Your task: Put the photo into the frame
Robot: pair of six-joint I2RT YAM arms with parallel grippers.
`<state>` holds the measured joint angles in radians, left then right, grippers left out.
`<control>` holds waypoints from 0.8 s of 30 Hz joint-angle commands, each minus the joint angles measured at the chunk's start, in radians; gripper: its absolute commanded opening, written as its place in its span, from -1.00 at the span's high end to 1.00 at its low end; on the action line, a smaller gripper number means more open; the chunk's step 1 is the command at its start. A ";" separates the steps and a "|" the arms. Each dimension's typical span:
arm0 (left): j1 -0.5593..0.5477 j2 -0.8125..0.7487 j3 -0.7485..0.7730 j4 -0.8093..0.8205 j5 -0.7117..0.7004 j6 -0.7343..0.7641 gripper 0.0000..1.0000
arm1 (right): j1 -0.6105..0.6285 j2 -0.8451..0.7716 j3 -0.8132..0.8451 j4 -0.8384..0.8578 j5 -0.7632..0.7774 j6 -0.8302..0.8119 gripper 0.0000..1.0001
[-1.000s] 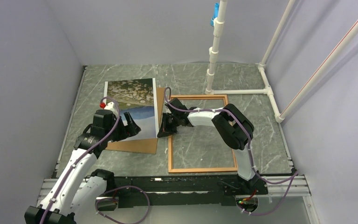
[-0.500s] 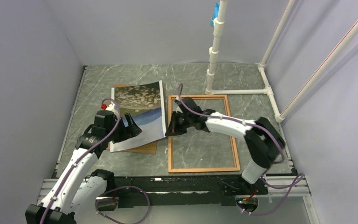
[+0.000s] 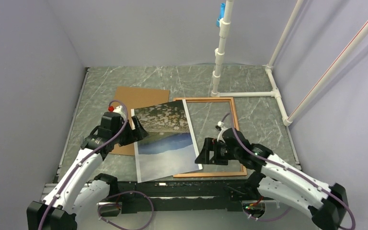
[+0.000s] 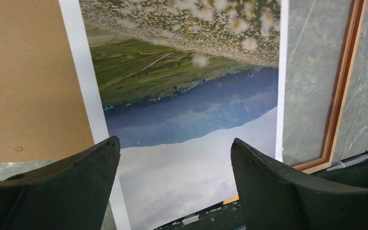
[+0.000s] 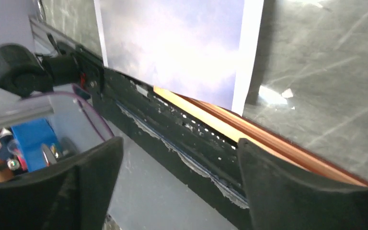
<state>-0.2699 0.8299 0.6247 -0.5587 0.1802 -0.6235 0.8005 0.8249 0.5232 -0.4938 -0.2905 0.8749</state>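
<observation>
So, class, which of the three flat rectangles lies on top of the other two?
The white-bordered paper landscape photo: it overlaps both the plain brown backing board and the orange-brown wooden frame, covering part of each.

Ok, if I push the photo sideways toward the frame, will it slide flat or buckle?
Probably buckles: the photo looks like thin paper and lies across the left rail of the frame, not flat. Likely light, so a small push should shift it. Its near edge overhangs the frame's near rail and may catch there.
</observation>
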 commanded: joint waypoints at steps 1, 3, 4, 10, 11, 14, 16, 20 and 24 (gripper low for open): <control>-0.032 0.011 0.003 0.074 0.023 -0.037 -0.77 | 0.001 -0.093 0.048 -0.143 0.148 -0.031 -0.95; -0.058 0.021 0.011 0.088 0.020 -0.044 -0.78 | -0.009 -0.049 0.069 -0.117 0.156 -0.057 -0.98; -0.073 0.027 0.019 0.088 0.014 -0.045 -0.79 | -0.017 -0.004 0.081 -0.095 0.142 -0.074 -0.98; -0.168 0.093 0.076 0.063 -0.023 -0.030 -0.98 | -0.173 0.260 0.125 0.081 -0.047 -0.190 -0.95; -0.182 0.100 0.079 0.068 -0.026 -0.032 -0.99 | -0.214 0.294 0.130 0.118 -0.100 -0.208 -0.92; -0.212 0.113 0.078 0.092 -0.008 -0.047 -0.99 | -0.305 0.386 0.133 0.193 -0.191 -0.252 -0.88; -0.235 0.113 0.074 0.114 0.003 -0.055 -0.99 | -0.341 0.439 0.131 0.258 -0.264 -0.261 -0.81; -0.265 0.111 0.083 0.123 -0.005 -0.071 -0.99 | -0.357 0.529 0.122 0.391 -0.356 -0.232 -0.69; -0.283 0.104 0.096 0.109 -0.018 -0.076 -0.99 | -0.358 0.612 0.114 0.503 -0.388 -0.199 -0.58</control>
<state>-0.5358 0.9463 0.6693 -0.4759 0.1715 -0.6765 0.4458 1.3869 0.6151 -0.1749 -0.5838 0.6586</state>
